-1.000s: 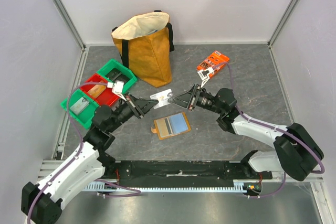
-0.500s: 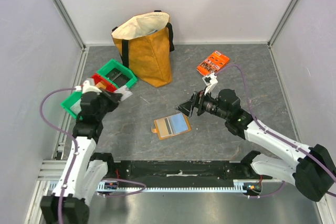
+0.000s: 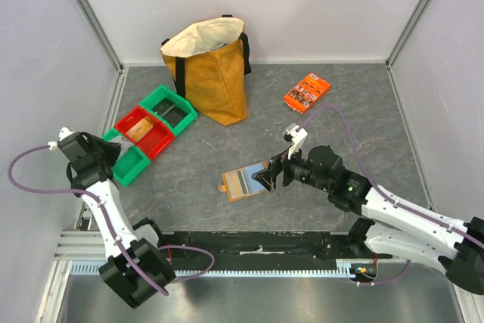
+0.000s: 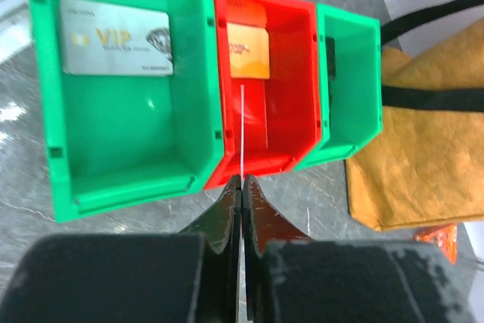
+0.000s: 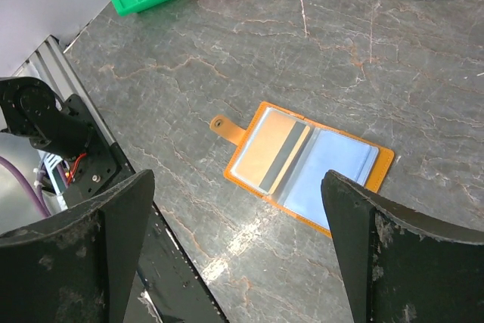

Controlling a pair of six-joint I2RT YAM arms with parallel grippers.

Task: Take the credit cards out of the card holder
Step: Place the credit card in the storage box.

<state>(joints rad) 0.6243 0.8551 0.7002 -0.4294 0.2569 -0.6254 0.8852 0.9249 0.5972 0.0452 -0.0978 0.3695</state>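
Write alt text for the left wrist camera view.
The left gripper, shut on a thin white card seen edge-on, points at a red bin holding an orange card. A green bin beside it holds a silver VIP card; a tan tote bag stands right.

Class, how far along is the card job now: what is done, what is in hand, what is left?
Done: a silver VIP card lies in the green bin and an orange card in the red bin. In hand: the left claw is shut on a thin card, seen edge-on, pointing at the red bin. Left: the card holder lies open with a striped card in its pocket; the right claw hangs open above it.
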